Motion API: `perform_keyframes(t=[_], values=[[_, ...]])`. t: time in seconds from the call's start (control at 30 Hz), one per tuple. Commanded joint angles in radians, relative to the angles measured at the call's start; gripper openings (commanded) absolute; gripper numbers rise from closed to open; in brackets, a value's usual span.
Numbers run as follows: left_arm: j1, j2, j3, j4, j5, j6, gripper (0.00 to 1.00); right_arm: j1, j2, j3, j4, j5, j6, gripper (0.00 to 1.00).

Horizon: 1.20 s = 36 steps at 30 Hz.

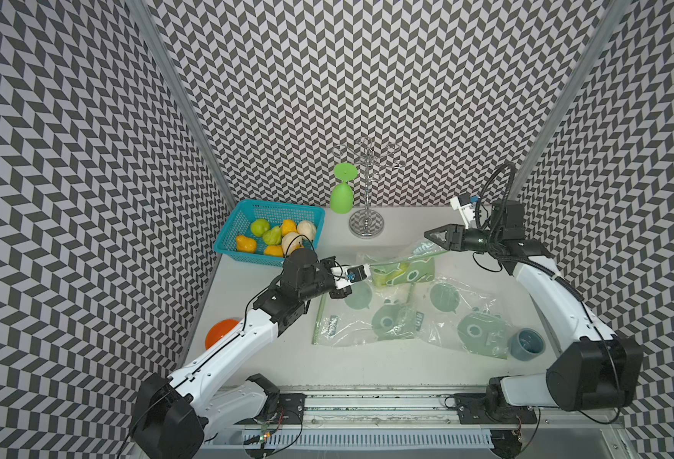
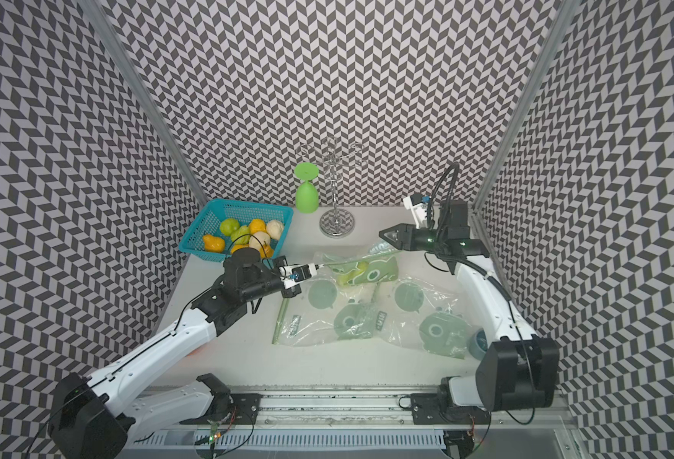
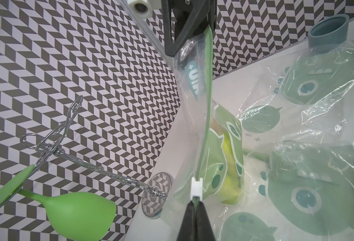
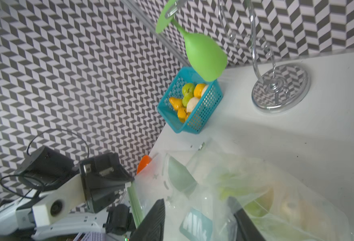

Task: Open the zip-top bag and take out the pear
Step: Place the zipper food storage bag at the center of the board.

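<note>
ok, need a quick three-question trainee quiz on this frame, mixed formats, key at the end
1. True or false: the pear lies inside the zip-top bag.
2. The left gripper is shut on: A) the bag's zip strip, beside the white slider; B) the basket rim; C) the blue cup.
3. What hangs upside-down on the chrome rack?
Key: 1 true; 2 A; 3 the green wine glass.
</note>
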<state>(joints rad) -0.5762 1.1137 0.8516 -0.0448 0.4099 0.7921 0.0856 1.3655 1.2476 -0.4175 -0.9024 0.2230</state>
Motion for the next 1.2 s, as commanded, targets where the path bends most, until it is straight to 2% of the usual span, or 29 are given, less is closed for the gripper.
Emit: perform_keyframes(t=[0.0, 0.23, 0.4, 0.47, 0.53, 0.6, 0.7, 0.73, 0.83, 1.0, 1.17], values=[[-0.005, 0.035, 0.074, -0.101, 0.026, -0.013, 0.0, 0.055, -0.076, 0.035, 0.035, 0.102, -0.098, 0.55], [-0.001, 0.125, 0.209, -0.235, 0.058, -0.028, 0.0, 0.239, -0.165, 0.011, 0.095, 0.237, -0.319, 0.59], [0.005, 0.156, 0.248, -0.262, 0.063, -0.039, 0.0, 0.247, -0.209, -0.022, 0.16, 0.306, -0.401, 0.6], [0.01, 0.156, 0.253, -0.262, 0.065, -0.039, 0.0, 0.246, -0.22, -0.017, 0.171, 0.43, -0.409, 0.61], [0.015, 0.156, 0.26, -0.263, 0.067, -0.039, 0.0, 0.24, -0.23, -0.019, 0.209, 0.567, -0.383, 0.75], [0.018, 0.156, 0.265, -0.264, 0.067, -0.036, 0.0, 0.215, -0.221, 0.0, 0.217, 0.526, -0.368, 0.78], [0.021, 0.156, 0.271, -0.262, 0.076, -0.033, 0.0, 0.223, -0.171, 0.053, 0.147, 0.255, -0.384, 0.78], [0.023, 0.156, 0.275, -0.262, 0.082, -0.033, 0.0, 0.234, -0.161, 0.05, 0.135, 0.221, -0.399, 0.78], [0.03, 0.162, 0.294, -0.276, 0.11, -0.034, 0.0, 0.285, -0.157, -0.016, 0.146, 0.199, -0.432, 0.78], [0.038, 0.175, 0.312, -0.302, 0.145, -0.03, 0.0, 0.356, -0.19, -0.156, 0.296, 0.18, -0.44, 0.77], [0.045, 0.191, 0.331, -0.326, 0.2, -0.035, 0.0, 0.413, -0.153, -0.173, 0.327, 0.218, -0.489, 0.76]])
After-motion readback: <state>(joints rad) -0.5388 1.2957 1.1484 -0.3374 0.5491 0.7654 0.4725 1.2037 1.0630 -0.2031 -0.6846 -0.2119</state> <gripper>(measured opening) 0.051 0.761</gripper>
